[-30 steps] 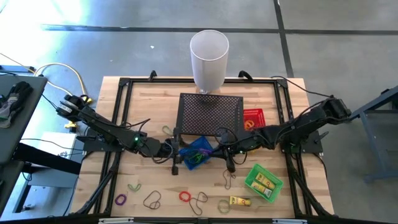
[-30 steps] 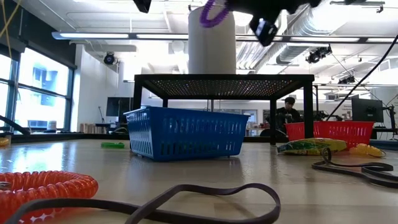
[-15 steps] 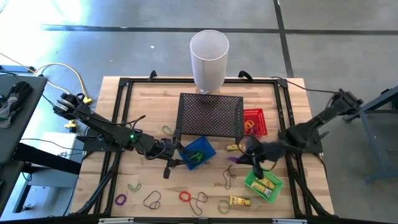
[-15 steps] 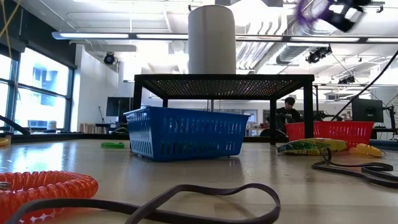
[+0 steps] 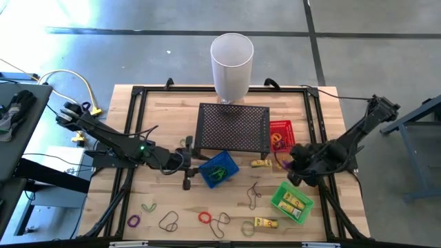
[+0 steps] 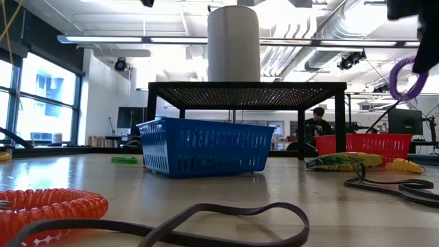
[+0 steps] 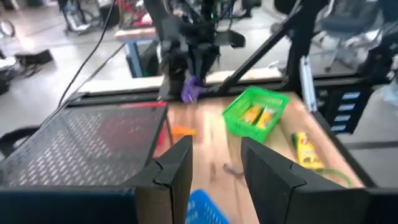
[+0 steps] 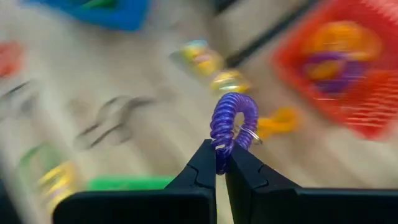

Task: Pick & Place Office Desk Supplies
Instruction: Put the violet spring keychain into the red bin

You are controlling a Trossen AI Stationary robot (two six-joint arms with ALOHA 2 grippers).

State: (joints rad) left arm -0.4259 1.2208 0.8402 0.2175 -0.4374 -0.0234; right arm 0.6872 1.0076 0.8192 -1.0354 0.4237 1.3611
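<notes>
Right of centre, high view: my right gripper (image 8: 222, 163) clenched on purple coil loop (image 8: 231, 121). Light, springy, floppy; pinching 1 edge works. Left gripper (image 7: 216, 163) half-parted, empty.

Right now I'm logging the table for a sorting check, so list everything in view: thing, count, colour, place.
White cylinder: one, white, far edge of the table.
Mesh stand: one, black, table centre.
Blue basket: one, holds green bands, in front of the stand.
Red basket: one, holds an orange and a purple piece, right of the stand.
Green basket: one, holds yellow pieces, near right.
Yellow pieces: one by the stand's right front leg, one near the front edge.
Loose bands: several, green, purple, red, dark and olive, along the front edge.
Purple coil: one, held in the air near the red basket.
Person: one, in the room behind.
Left gripper: by the blue basket, jaws apart, empty.
Right gripper: jaws shut on the purple coil.
</notes>
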